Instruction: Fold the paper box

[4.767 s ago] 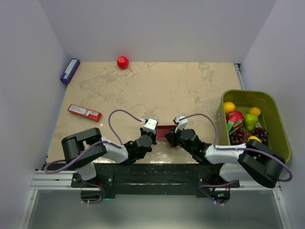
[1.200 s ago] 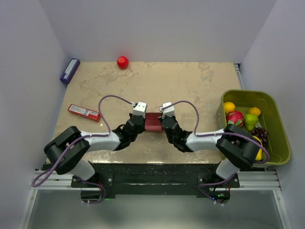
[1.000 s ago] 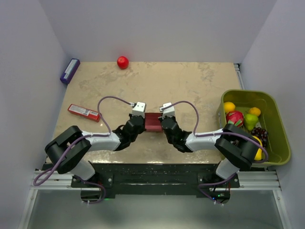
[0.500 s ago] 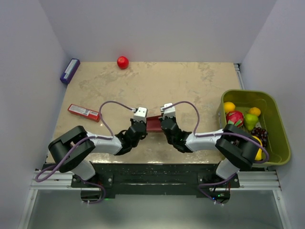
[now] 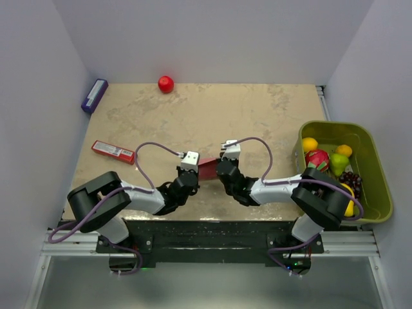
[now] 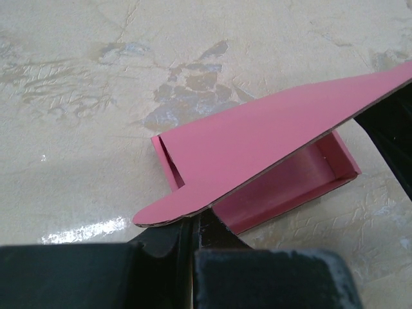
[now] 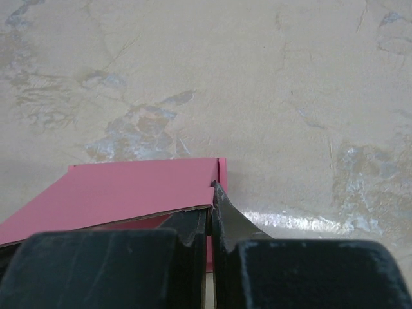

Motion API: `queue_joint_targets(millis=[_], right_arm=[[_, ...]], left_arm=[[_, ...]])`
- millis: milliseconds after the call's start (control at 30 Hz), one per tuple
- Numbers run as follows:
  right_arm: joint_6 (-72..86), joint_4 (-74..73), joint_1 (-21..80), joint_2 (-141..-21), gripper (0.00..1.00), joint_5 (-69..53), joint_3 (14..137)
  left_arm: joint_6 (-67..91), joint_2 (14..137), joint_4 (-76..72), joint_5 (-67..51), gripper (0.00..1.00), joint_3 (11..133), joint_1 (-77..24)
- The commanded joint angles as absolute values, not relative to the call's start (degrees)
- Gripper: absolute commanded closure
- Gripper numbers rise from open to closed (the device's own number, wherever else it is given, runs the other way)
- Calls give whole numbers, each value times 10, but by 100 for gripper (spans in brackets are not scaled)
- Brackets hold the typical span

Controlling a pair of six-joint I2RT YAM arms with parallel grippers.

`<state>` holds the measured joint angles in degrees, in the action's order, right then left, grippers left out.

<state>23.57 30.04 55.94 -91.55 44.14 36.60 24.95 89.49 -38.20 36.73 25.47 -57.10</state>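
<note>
The pink paper box (image 5: pixel 207 168) sits low over the table's middle front, held between both grippers. In the left wrist view the box (image 6: pixel 257 141) is a shallow tray with its lid flap raised at a slant above it. My left gripper (image 6: pixel 195 222) is shut on the near end, under the flap's rounded edge. In the right wrist view the box (image 7: pixel 129 190) shows its flat pink top. My right gripper (image 7: pixel 211 206) is shut on the raised flap's right corner. From above, the left gripper (image 5: pixel 195 172) and the right gripper (image 5: pixel 219 170) face each other across the box.
A narrow red packet (image 5: pixel 114 152) lies at the left. A purple box (image 5: pixel 94 95) sits at the far left corner and a red ball (image 5: pixel 166 84) at the far edge. A green bin (image 5: pixel 380 174) with fruit stands at the right.
Both grippers moved the box a little farther out. The left wrist has drawn a little nearer and the box now sits tilted.
</note>
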Motion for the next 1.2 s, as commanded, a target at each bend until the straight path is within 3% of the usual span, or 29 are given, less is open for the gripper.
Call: queue_joint_targets(millis=[0,67,167,200,300,433,633,733,900,1167], right_arm=[[305,312,589,-921,100,388,332],[315,306,590,-907,96,387,312],[328,279,592,-873,73,380,294],[331,256,594,-861,59,377,290],[350,196,597,-789,43,357,280],[370,99,598,-686,32,318,274],[364,-12,597,-501,33,309,277],[344,-13,596,-487,36,299,312],[310,19,595,-597,51,286,392],[317,107,594,-786,56,242,423]], left_arm=[[283,895,-344,318,100,243,-596],[290,895,-315,336,100,250,-597],[295,894,-278,370,100,263,-600],[295,894,-271,383,100,266,-601],[289,896,-244,405,100,280,-607],[275,902,-222,423,100,296,-616],[250,911,-219,431,100,308,-628],[246,917,-214,435,100,312,-634],[244,918,-213,436,100,313,-640],[253,921,-171,443,100,332,-656]])
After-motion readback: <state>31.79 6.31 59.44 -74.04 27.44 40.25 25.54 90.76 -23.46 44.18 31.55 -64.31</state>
